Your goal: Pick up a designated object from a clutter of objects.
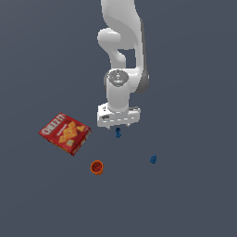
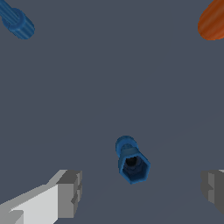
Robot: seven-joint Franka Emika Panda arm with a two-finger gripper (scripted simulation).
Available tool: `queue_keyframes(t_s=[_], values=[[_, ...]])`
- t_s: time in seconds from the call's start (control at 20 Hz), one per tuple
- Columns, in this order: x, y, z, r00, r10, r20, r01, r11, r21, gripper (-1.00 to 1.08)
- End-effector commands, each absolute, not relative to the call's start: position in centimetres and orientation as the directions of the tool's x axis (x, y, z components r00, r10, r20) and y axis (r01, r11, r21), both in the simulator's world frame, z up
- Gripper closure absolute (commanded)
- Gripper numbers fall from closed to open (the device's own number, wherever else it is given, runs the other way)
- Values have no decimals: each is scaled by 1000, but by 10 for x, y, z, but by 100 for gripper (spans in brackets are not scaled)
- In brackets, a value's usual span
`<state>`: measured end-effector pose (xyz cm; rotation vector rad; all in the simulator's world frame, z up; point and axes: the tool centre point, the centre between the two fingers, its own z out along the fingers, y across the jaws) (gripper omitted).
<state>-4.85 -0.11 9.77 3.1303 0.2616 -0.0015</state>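
- The gripper (image 2: 139, 189) is hanging with its fingers (image 2: 70, 192) spread wide, pinching nothing; in the wrist view the dark-blue peg (image 2: 131, 161) is sitting in the open gap between them, touching neither one.
- In the exterior view the peg is showing just under the hand of the arm (image 1: 118, 92), resting on the grey floor (image 1: 194, 199), with the gripper directly above it.
- The peg is lying near the middle of the clutter: the red Cheez-It box (image 1: 65, 133) is lying off toward the exterior view's left, the orange cup (image 1: 96, 167) is sitting nearer the camera, and the stubbier blue bit (image 1: 153, 159) is lying well apart toward the exterior view's right.
- The peg is looking rigid and very light, with a faceted, hollow wider end and a narrower rounded end; whether it is standing or tilted cannot be told for certain.
- Being so small and probably smooth, it is likely to squirt out or roll if the fingers close off-centre.
- The safest hold is looking like the faceted wide end, its flat sides offering the pads something to bear on.
- The fingers are needing to be low, close to the floor, before they close.
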Motion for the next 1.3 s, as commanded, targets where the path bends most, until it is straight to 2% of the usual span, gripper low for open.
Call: queue_keyframes(t_s=[0.0, 0.35, 1.1, 1.15, 1.25], values=[[-51, -2, 94, 986, 169, 0, 169, -986, 0, -92], [-51, -2, 89, 986, 168, -1, 168, -986, 0, -92], [-52, -2, 43, 986, 169, 0, 169, -986, 0, -92], [-52, -2, 43, 986, 169, 0, 169, -986, 0, 108], [-52, -2, 43, 986, 169, 0, 169, -986, 0, 108]])
